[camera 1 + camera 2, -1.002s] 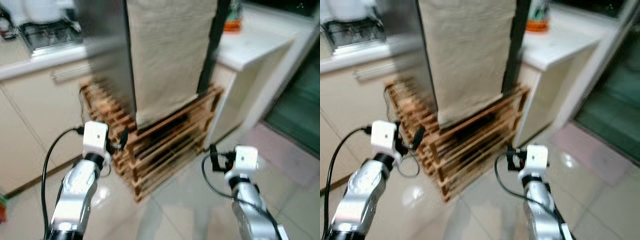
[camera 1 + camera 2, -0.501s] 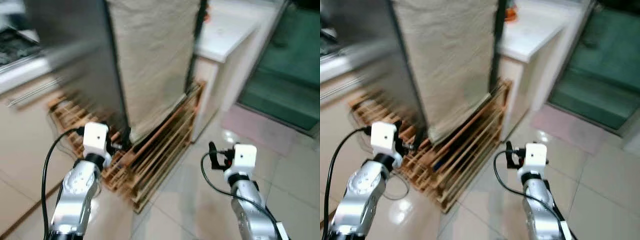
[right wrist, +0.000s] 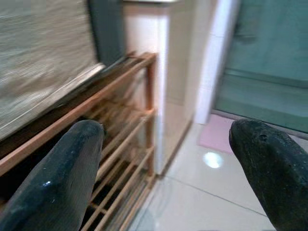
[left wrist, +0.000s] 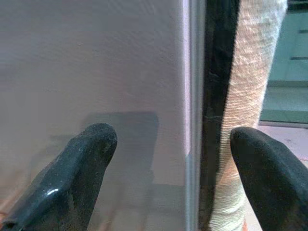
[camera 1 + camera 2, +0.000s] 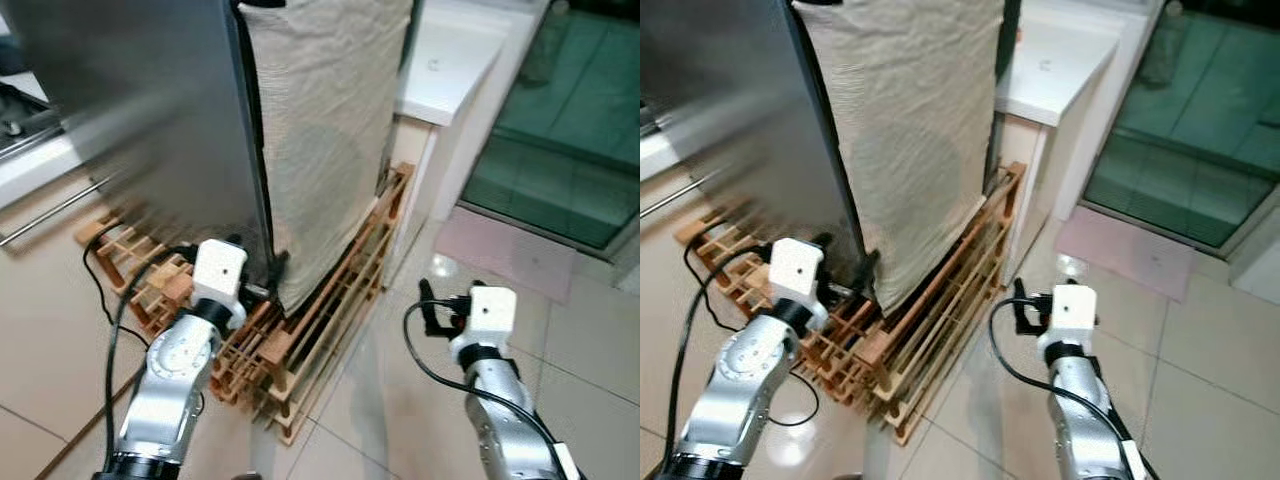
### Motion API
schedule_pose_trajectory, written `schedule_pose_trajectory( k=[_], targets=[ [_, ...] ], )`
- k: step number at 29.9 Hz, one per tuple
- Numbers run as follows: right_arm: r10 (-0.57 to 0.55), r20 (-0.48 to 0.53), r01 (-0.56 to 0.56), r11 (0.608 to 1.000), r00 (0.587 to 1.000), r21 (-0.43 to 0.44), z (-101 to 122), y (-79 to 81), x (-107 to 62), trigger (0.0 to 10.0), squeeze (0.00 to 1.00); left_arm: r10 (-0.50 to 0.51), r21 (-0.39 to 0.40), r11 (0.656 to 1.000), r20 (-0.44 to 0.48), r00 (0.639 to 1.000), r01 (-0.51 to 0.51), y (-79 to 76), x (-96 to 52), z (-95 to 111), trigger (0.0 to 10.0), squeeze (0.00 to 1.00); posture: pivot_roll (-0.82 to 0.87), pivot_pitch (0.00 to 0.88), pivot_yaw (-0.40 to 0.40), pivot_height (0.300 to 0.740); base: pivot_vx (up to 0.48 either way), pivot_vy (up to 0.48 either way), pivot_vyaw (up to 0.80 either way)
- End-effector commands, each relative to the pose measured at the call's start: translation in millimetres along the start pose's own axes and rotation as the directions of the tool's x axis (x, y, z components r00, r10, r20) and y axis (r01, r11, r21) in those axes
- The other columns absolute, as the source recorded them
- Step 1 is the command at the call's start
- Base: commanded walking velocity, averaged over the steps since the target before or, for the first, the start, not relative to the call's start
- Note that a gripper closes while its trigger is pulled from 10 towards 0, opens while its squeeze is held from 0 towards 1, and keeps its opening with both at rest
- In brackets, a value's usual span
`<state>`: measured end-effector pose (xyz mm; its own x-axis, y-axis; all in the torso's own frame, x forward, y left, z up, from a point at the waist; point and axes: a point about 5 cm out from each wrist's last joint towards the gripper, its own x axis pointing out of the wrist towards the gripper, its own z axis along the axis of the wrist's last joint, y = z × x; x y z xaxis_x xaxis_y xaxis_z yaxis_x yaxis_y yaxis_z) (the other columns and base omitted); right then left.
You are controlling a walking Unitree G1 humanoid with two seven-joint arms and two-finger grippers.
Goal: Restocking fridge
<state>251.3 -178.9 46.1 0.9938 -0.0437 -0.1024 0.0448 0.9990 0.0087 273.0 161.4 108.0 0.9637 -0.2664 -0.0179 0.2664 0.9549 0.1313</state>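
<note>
Your left hand (image 4: 163,159) sits spread right against the steel fridge (image 5: 140,130), its fingers straddling the door edge, with the hanging cloth (image 5: 325,140) just beside. The wooden rack (image 5: 330,300) blocks low passage. Your right hand (image 3: 163,159), spread wide, has open tiled floor (image 5: 560,330) ahead, beside the white counter (image 5: 450,60).

wooden slatted rack (image 5: 330,300), beige cloth (image 5: 325,130), white counter (image 5: 450,60), pink mat (image 5: 505,250)

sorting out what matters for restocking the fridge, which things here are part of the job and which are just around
Part of the job:
fridge, steel side facing the robot
left gripper, open, at the fridge's corner edge
right gripper, open, held over the floor

Just around:
beige cloth hanging down the fridge
wooden rack under it
white counter
pink mat
</note>
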Motion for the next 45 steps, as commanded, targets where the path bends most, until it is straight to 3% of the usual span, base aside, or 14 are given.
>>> schedule_pose_trajectory(
  k=[1,2,3,5,10,11,19,22,25,34,38,45],
  targets=[
    [0.006,0.0,-0.006,1.0,1.0,-0.004,-1,2.1,0.1,10.0,0.0,-0.011,-0.006,1.0,0.013,1.0,0.011,-0.4,2.4,6,10.0,0.0,-0.01,0.0,0.005,0.74,0.0,0.0,0.0],
    [0.006,0.0,-0.006,1.0,1.0,-0.004,-1,2.1,0.1,10.0,0.0,-0.011,-0.006,1.0,0.013,1.0,0.011,-0.4,2.4,6,10.0,0.0,-0.01,0.0,0.005,0.74,0.0,0.0,0.0],
    [0.005,0.0,-0.005,1.0,1.0,-0.005,-1,2.3,0.3,10.0,0.0,-0.086,-0.035,0.996,0.034,0.996,0.087,-7.1,5.1,16,10.0,0.0,-0.01,0.0,0.006,0.74,0.0,0.0,0.0],
    [0.004,-0.002,-0.004,1.0,1.0,-0.005,-2,1.8,0.1,10.0,0.0,-0.141,-0.048,0.988,0.055,0.988,0.144,-11.7,7.0,25,10.0,0.0,-0.01,0.0,0.007,0.74,0.0,0.0,0.0],
    [0.004,-0.005,-0.004,1.0,1.0,-0.007,-3,1.0,-0.1,10.0,0.0,-0.18,-0.053,0.982,0.064,0.982,0.184,-14.5,7.9,32,10.0,0.0,-0.01,0.0,0.01,0.74,0.0,0.0,0.0],
    [0.004,-0.005,-0.005,1.0,1.0,-0.01,-2,-0.2,0.0,10.0,0.0,-0.202,-0.035,0.978,0.07,0.977,0.205,-14.3,6.3,42,10.0,0.0,-0.01,0.008,0.009,0.74,0.0,0.0,0.0],
    [0.002,-0.009,-0.002,1.0,1.0,-0.022,-3,-5.0,0.0,10.0,0.0,-0.217,-0.007,0.976,0.063,0.974,0.217,-11.3,4.3,50,10.0,0.0,0.0,0.029,0.003,0.74,0.0,0.0,0.0],
    [0.004,-0.007,-0.004,1.0,1.0,-0.028,-2,-5.3,3.5,10.0,0.0,-0.176,0.049,0.984,0.059,0.983,0.173,-7.3,14.5,51,10.0,0.0,0.0,0.033,0.0,0.74,0.0,0.0,0.0],
    [0.008,-0.002,-0.008,1.0,1.0,-0.027,0,-2.7,6.2,10.0,0.0,-0.209,0.069,0.976,0.065,0.976,0.205,-13.7,20.5,53,10.0,0.0,0.01,0.041,-0.005,0.74,0.0,0.0,0.0],
    [0.011,0.014,-0.011,1.0,1.0,-0.028,3,-2.1,7.5,10.0,0.0,-0.25,0.031,0.968,0.069,0.966,0.248,-27.1,36.8,57,10.0,0.0,-0.02,0.04,-0.002,0.74,0.0,0.0,0.0],
    [0.009,0.016,-0.008,1.0,1.0,-0.03,4,-2.7,7.0,10.0,0.0,-0.259,0.024,0.966,0.076,0.963,0.258,-28.1,37.2,60,10.0,0.0,-0.02,0.04,-0.002,0.74,0.0,0.0,0.0],
    [0.0,0.0,0.0,0.999,1.0,-0.038,-3,-5.2,1.4,10.0,0.0,-0.246,0.03,0.969,0.005,0.969,0.246,-12.7,10.8,47,10.0,0.0,-0.01,0.041,0.007,0.74,0.0,0.0,0.0]
  ],
)
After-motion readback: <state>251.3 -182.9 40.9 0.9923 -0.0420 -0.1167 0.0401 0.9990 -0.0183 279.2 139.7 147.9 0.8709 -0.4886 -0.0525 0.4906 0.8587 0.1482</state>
